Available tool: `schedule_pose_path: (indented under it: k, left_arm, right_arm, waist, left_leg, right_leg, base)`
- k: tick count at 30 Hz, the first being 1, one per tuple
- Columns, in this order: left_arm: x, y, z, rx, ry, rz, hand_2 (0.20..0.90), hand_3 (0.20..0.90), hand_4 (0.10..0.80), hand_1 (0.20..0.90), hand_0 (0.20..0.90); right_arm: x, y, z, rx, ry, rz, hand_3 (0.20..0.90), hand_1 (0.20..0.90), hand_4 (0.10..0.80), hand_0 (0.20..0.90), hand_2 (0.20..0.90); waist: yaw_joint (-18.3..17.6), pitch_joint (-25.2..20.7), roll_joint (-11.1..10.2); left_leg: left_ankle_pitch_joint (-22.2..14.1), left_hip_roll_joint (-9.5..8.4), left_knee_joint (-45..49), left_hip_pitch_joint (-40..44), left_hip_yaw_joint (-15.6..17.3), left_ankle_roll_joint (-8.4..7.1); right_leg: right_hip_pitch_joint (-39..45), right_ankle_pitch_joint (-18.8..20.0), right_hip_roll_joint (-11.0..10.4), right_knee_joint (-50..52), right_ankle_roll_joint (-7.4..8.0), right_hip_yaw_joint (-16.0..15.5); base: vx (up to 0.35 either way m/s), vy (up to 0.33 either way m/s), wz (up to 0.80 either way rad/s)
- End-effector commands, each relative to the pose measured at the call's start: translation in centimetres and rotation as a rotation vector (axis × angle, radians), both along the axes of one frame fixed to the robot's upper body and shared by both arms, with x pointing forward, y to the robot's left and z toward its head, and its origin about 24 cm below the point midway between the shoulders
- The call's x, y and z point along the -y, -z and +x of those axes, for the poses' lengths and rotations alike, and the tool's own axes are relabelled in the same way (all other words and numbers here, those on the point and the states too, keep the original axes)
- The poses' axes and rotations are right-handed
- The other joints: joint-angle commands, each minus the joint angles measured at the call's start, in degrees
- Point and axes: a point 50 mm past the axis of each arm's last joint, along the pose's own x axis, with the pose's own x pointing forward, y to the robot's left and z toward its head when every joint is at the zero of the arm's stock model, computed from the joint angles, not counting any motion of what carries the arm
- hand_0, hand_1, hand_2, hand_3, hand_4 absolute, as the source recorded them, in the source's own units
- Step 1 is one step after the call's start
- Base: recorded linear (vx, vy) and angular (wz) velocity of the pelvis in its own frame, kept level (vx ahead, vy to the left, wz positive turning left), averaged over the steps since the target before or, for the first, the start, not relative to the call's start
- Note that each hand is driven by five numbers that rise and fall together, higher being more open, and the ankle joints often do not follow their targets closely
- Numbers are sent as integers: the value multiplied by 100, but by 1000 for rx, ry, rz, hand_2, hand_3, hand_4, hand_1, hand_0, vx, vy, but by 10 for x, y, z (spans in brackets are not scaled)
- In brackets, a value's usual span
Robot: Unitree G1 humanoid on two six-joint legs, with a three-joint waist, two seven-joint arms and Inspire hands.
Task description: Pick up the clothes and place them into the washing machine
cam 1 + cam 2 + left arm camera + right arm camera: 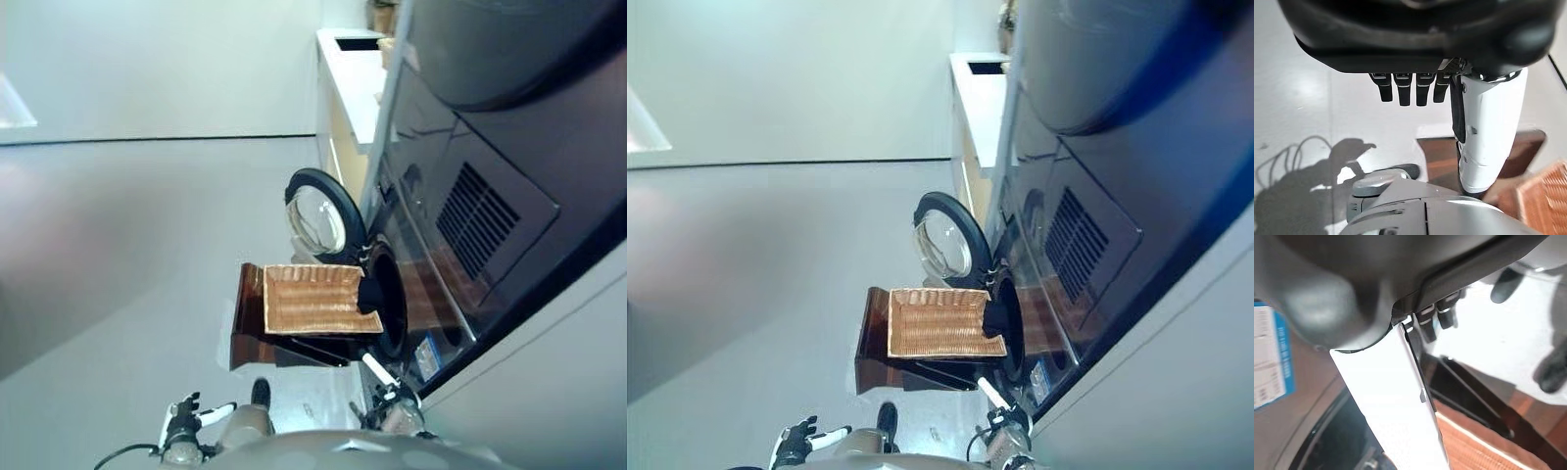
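A wicker basket lies on a brown stool right in front of the washing machine's dark drum opening. The round door stands swung open beside it. No clothes show in the basket. A dark shape sits at the basket's end by the opening; whether it is cloth I cannot tell. My left hand hangs low on my side of the stool, fingers straight and empty. My right hand is close to the drum's rim, fingers straight, holding nothing.
The machine's dark front panel runs along the right side. A white counter stands beyond the machine. Grey floor spreads to the left of the stool. The basket's edge shows under my right hand.
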Motion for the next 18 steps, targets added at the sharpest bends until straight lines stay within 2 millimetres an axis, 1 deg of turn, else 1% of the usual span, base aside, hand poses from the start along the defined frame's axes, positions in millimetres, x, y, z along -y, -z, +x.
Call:
schedule_pose_path:
  k: [1, 2, 3, 5, 6, 7, 9, 11, 12, 13, 14, 15, 16, 17, 18]
  left_arm:
    - [9, -2, 10, 59, 44, 8, 900, 900, 800, 900, 900]
    - [7, -3, 16, 77, 54, 18, 900, 900, 800, 900, 900]
    - [4, -7, 26, 113, 56, 28, 900, 900, 800, 900, 900]
    - [-1, -12, 40, 169, 50, 46, 900, 900, 800, 900, 900]
    - [0, -15, 49, 202, 51, 49, 900, 900, 800, 900, 900]
    - [-1, -17, 54, 220, 60, 50, 900, 900, 800, 900, 900]
    - [2, -20, 62, 242, 105, 47, 900, 900, 800, 900, 900]
    - [4, -21, 67, 257, 131, 41, 900, 900, 800, 900, 900]
    - [3, -21, 66, 248, 142, 40, 900, 900, 800, 900, 900]
    - [3, -21, 66, 248, 142, 40, 900, 900, 800, 900, 900]
    - [2, -21, 66, 243, 142, 40, 900, 900, 800, 900, 900]
    - [1, -20, 64, 232, 141, 41, 900, 900, 800, 900, 900]
    - [0, -19, 63, 220, 146, 43, 900, 900, 800, 900, 900]
    - [0, -19, 63, 220, 146, 43, 900, 900, 800, 900, 900]
    - [0, -18, 60, 209, 142, 41, 900, 900, 800, 900, 900]
  right_arm:
    - [12, -11, 23, 105, -7, -68, 900, 900, 800, 900, 900]
    - [9, -11, 22, 105, -10, -57, 900, 900, 800, 900, 900]
    - [4, -10, 22, 110, -17, -38, 900, 900, 800, 900, 900]
    - [-2, -10, 24, 113, -34, -22, 900, 900, 800, 900, 900]
    - [-7, -11, 25, 127, -32, -4, 900, 900, 800, 900, 900]
    - [-9, -11, 25, 131, -35, 3, 900, 900, 800, 900, 900]
    - [-11, -10, 25, 142, -32, 24, 900, 900, 800, 900, 900]
    - [-10, -9, 22, 141, -21, 30, 900, 900, 800, 900, 900]
    - [-9, -10, 22, 149, -5, 36, 900, 900, 800, 900, 900]
    - [-9, -10, 22, 149, -5, 36, 900, 900, 800, 900, 900]
    - [-11, -10, 24, 155, -9, 37, 900, 900, 800, 900, 900]
    - [-11, -11, 24, 160, -7, 42, 900, 900, 800, 900, 900]
    - [-11, -11, 25, 160, -12, 41, 900, 900, 800, 900, 900]
    - [-11, -11, 25, 161, -12, 41, 900, 900, 800, 900, 900]
    - [-11, -11, 25, 160, -17, 40, 900, 900, 800, 900, 900]
  waist:
    - [-146, -283, 114]
    - [-127, -312, 69]
    - [-119, -315, 13]
    - [-79, -326, -70]
    - [-76, -353, -127]
    - [-72, -358, -150]
    - [-103, -342, -207]
    - [-141, -327, -235]
    - [-223, -264, -176]
    - [-220, -260, -181]
    - [-256, -210, -142]
    - [-286, -181, -96]
    - [-316, -148, -67]
    - [-317, -146, -70]
    - [-338, -131, -24]
  left_leg:
    - [325, -38, -314, 52, -10, 343]
    - [230, -114, -272, 158, 4, 415]
    - [128, -182, -217, 219, 106, 482]
    - [-68, -287, -134, 309, 157, 602]
    - [-202, -382, -102, 358, 193, 688]
    - [-286, -428, -84, 427, 233, 744]
    - [-488, -562, 36, 480, 261, 872]
    - [-696, -681, 176, 555, 229, 1003]
    - [-831, -724, 236, 726, 197, 1125]
    - [-833, -729, 239, 726, 202, 1125]
    - [-876, -732, 232, 808, 190, 1174]
    - [-905, -733, 206, 897, 151, 1212]
    - [-961, -757, 172, 1009, 140, 1237]
    - [-960, -760, 171, 1010, 140, 1237]
    - [-996, -755, 120, 1122, 124, 1251]
  right_leg:
    - [1256, 60, -575, -999, 1003, 120]
    - [1259, 58, -672, -864, 1069, 155]
    - [1243, 112, -778, -645, 1137, 186]
    - [1123, 235, -902, -336, 1238, 250]
    - [1069, 390, -989, -154, 1306, 292]
    - [967, 449, -1031, 54, 1323, 333]
    - [821, 828, -1103, 442, 1375, 354]
    - [653, 1227, -1132, 945, 1367, 366]
    - [399, 1547, -1084, 1623, 1328, 341]
    - [383, 1531, -1089, 1655, 1328, 349]
    - [252, 1576, -1037, 1915, 1293, 317]
    - [149, 1527, -982, 2110, 1249, 270]
    - [-1, 1415, -959, 2272, 1201, 197]
    - [-1, 1411, -962, 2276, 1201, 197]
    - [-234, 1218, -930, 2299, 1129, 82]
  base:
    - [394, 291, -60]
    - [302, 212, -78]
    - [274, 196, -88]
    - [242, 190, -79]
    - [234, 187, -35]
    - [222, 187, 10]
    - [186, 160, 9]
    - [210, 195, -32]
    - [166, 181, -6]
    - [154, 187, -6]
    - [92, 105, -20]
    - [161, 153, -31]
    - [116, 96, -17]
    - [135, 94, -2]
    - [207, 77, -9]
